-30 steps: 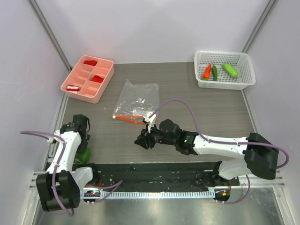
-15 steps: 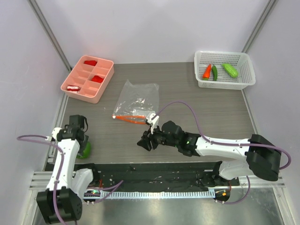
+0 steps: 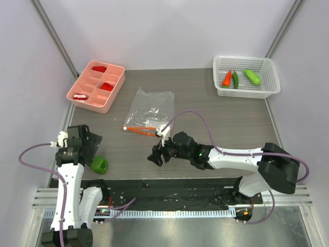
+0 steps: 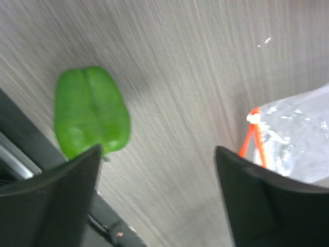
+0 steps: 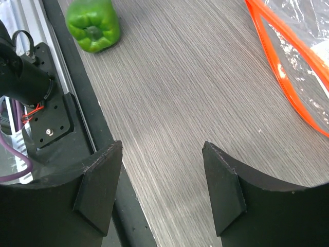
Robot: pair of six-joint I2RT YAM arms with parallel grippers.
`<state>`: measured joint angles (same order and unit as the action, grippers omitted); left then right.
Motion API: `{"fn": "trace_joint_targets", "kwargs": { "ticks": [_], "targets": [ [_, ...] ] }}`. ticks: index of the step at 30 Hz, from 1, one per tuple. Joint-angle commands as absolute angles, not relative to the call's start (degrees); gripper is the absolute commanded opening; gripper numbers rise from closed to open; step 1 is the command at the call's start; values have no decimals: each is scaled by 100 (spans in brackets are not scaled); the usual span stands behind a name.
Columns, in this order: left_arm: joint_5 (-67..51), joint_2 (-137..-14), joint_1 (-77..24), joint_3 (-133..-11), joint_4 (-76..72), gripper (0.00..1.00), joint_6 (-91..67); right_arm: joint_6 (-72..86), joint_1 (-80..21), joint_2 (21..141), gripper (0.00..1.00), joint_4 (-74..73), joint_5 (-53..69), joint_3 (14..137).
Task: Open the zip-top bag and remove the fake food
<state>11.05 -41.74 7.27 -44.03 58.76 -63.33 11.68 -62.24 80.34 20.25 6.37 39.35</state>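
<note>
Pulled back from the pepper, my left claw now gapes empty beside it at lower left of the table; my right claw hangs wide, empty, near the bag mid-frame.

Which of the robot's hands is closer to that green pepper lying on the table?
The left hand. It is right beside the green pepper; the right hand is farther off, near the zip-top bag and its orange strip.
</note>
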Motion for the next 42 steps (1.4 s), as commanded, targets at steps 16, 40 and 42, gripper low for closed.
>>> {"fn": "trace_joint_targets", "kwargs": {
  "ticks": [16, 40, 42],
  "targets": [
    [1574, -5317, 765, -3965, 6495, 100, -6793, 1020, -6144, 7603, 69, 2645, 844, 3894],
    [1784, -5081, 756, -3778, 5906, 46, -6926, 1291, -6117, 7497, 70, 2777, 748, 3621],
    [1592, -4703, 756, -3893, 5845, 40, -6681, 1624, -6065, 7506, 73, 2786, 729, 3648]
  ]
}}
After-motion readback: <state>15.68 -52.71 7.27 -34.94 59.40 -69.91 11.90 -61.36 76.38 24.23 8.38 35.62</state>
